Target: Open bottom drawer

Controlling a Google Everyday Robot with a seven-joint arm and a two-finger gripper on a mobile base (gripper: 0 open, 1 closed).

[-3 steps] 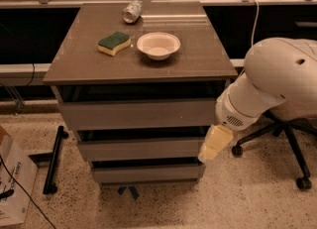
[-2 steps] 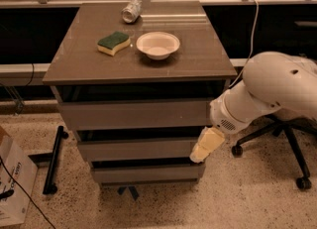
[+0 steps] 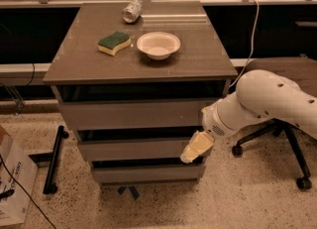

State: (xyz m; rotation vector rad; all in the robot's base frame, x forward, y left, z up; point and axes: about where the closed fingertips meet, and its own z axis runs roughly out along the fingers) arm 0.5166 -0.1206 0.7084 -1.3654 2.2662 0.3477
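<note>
Cream hand [image 3: 190,155], open or closed I cannot tell, hangs right of centre beside the middle drawer [image 3: 133,149]; it could pull that, not the bottom drawer [image 3: 146,174].

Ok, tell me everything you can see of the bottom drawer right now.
The bottom drawer is the lowest of three grey fronts under the tabletop: a flat, matte grey-brown panel, no handle, level, looking shortest and narrowest. A dark gap runs along its top edge. It does not look pulled out. The gripper hangs at that gap near the panel's right end; whether it touches cannot be told.
</note>
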